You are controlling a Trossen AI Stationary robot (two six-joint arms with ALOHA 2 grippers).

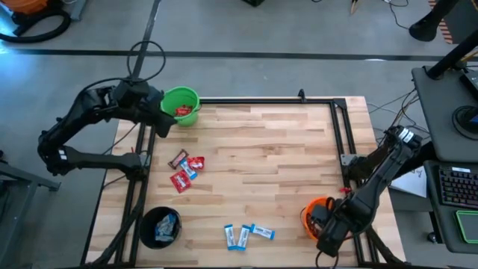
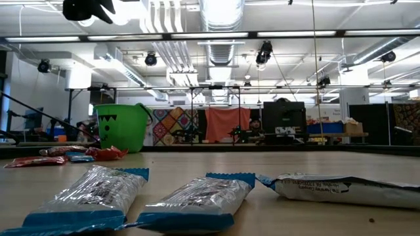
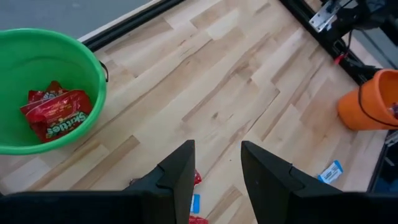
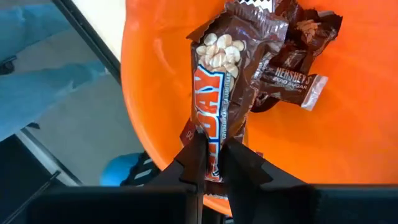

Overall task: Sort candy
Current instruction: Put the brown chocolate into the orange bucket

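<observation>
My right gripper (image 4: 211,146) hangs over the orange bucket (image 1: 310,213) at the table's near right corner, shut on a dark brown candy bar (image 4: 217,81). More brown bars (image 4: 289,74) lie on the bucket's bottom. My left gripper (image 3: 216,155) stands open and empty beside the green bucket (image 1: 180,104) at the far left, which holds red packets (image 3: 56,112). A small heap of red, blue-and-white and brown candies (image 1: 185,168) lies on the table's left half. Three blue-and-white packets (image 1: 246,234) lie flat near the front edge. My right gripper pinches the brown bar by one end (image 4: 211,140) between its two fingers. The fingers come steeply from above, and the bar runs on along them. It hangs below the fingers inside the orange bucket's mouth; whether its lower end touches the bars beneath, I cannot tell.
A black bucket (image 1: 160,226) with blue-and-white packets stands at the near left corner. A black frame rail (image 1: 340,134) runs along the table's far and right edges. The middle of the wooden table (image 1: 269,164) is bare.
</observation>
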